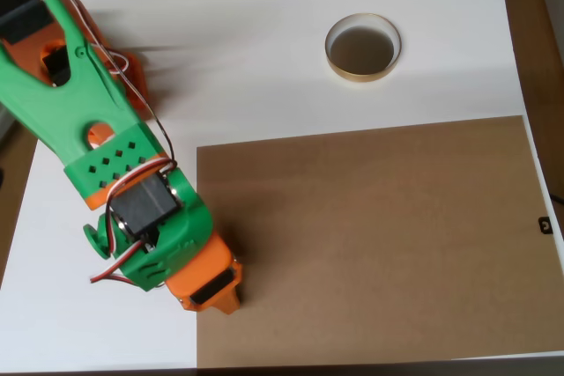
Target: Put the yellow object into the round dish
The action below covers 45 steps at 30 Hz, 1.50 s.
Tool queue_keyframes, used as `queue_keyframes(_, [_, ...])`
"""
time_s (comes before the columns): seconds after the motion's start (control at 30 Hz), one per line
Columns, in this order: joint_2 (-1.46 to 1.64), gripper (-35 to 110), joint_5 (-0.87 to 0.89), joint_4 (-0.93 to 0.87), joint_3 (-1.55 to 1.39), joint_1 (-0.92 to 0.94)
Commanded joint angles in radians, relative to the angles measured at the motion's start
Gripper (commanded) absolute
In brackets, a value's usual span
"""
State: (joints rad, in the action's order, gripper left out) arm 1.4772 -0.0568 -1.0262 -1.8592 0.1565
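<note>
Below, brown board [370, 235] covers white table [247, 59]; round dish [362, 47] beyond.

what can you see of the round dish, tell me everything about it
The round dish is a small, shallow circular dish with a gold-tan rim and a dark greyish bottom. Its material is hard to tell. It sits upright and flat on the white table, in the upper right part of the overhead view, just above the brown board and apart from it. It looks empty; nothing touches it besides the table. The green and orange arm is far off to the left.
</note>
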Motion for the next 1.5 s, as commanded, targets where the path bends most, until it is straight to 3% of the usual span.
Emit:
queue_keyframes(0.0, [0.155, 0, -0.012, -0.017, -0.021, 0.011])
queue_keyframes(0.5, [0.897, 0, -0.028, -0.058, -0.302, -0.055])
queue_keyframes(0.77, [1.046, 0, -0.075, -0.112, -0.393, -0.115])
queue_keyframes(1.0, [1.043, 0, -0.104, -0.169, -0.337, -0.302])
queue_keyframes(1.47, [0.678, 0, -0.083, -0.232, -0.098, -0.658])
